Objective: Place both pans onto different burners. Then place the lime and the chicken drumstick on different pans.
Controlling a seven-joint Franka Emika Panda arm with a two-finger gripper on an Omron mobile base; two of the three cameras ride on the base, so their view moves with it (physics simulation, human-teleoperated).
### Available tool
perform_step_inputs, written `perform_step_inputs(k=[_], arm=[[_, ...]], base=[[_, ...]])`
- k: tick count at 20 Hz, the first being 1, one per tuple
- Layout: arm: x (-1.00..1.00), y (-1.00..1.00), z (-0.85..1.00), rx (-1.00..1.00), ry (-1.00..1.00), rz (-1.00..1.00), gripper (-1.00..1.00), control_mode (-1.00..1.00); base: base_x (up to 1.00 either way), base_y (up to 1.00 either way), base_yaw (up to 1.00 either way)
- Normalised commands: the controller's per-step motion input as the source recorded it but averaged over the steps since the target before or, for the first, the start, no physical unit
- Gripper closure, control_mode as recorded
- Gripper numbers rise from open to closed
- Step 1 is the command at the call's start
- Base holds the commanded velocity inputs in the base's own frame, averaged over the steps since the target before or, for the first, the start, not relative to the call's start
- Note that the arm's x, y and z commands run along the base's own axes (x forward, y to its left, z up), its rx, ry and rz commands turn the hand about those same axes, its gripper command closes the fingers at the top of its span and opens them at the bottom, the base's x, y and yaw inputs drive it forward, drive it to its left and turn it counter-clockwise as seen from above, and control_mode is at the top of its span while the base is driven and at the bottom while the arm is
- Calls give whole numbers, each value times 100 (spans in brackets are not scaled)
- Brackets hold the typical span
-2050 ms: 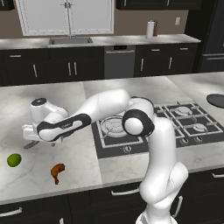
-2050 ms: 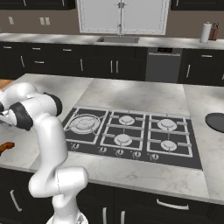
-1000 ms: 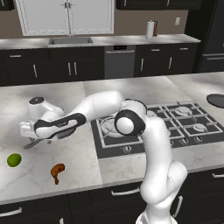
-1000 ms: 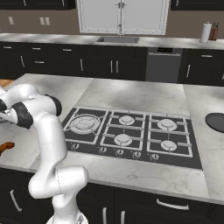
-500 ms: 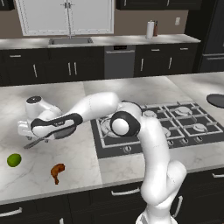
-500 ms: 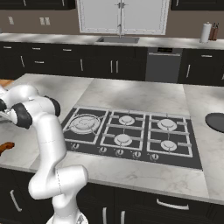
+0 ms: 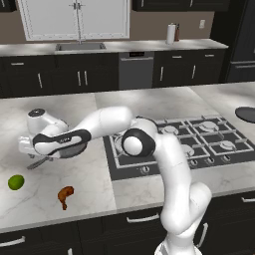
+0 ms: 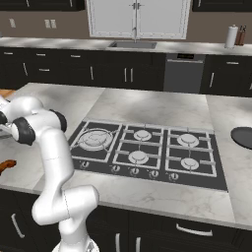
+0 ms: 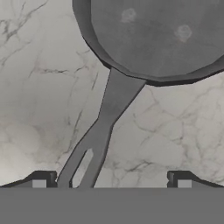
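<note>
Hand view shows my tool wide open above the grey pan's handle on the counter, left of the cooktop. I should center over the handle, descend, then close firmly.

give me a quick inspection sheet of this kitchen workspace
surface: white marble counter with black cooktop, no pan on any burner
job's things: grey pan on the counter left of the cooktop, handle pointing toward the hand; dark pan right of the cooktop; lime and chicken drumstick on the counter near the front edge
clutter: paper towel roll on the back counter
end effector: open, over the pan handle, holding nothing
cables: nothing seen
surroundings: sink, dark cabinets
</note>
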Motion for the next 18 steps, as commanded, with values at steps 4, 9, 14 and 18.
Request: perform_step_inputs(k=[4, 9, 14, 18], arm=[[7, 9, -6, 0, 0, 0, -100, -100], [9, 12, -9, 0, 0, 0, -100, -100], [13, 13, -6, 0, 0, 0, -100, -100], [14, 13, -6, 0, 0, 0, -100, -100]], base=[[0, 0, 0], [0, 0, 0], [0, 0, 0], [0, 0, 0]])
